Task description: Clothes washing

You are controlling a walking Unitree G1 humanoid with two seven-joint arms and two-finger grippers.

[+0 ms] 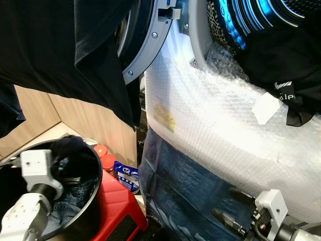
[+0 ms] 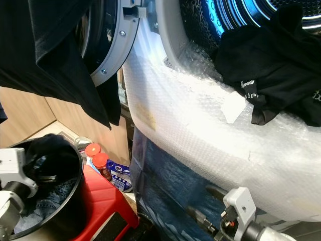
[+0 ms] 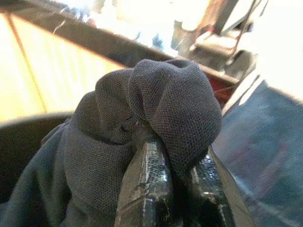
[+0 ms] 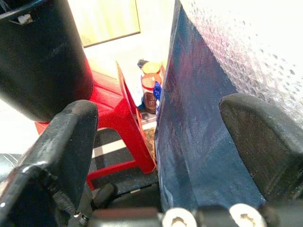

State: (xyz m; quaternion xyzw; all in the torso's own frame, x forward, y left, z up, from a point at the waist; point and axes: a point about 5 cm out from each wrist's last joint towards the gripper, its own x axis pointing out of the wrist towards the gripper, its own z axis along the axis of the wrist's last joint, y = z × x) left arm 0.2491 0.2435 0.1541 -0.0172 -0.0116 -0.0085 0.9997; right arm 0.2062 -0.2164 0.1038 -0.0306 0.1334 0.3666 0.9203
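Left pincer (image 3: pixel 173 156) pinching dark garment (image 3: pixel 142 123) (bunched, upward)

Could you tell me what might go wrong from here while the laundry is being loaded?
The left gripper pinches just a fold of the dark garment above the black bucket, so the garment could slip free. The black shirt draped over the drum's rim may slide out. The bucket stands on a red stool and could tip.

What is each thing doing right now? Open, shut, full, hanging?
Washer door: open.
Black shirt: hanging half out of the drum.
Black bucket: holding clothes, on the red stool.
Left pincer: shut on a dark cloth.
Right pincer: open, holding nothing.
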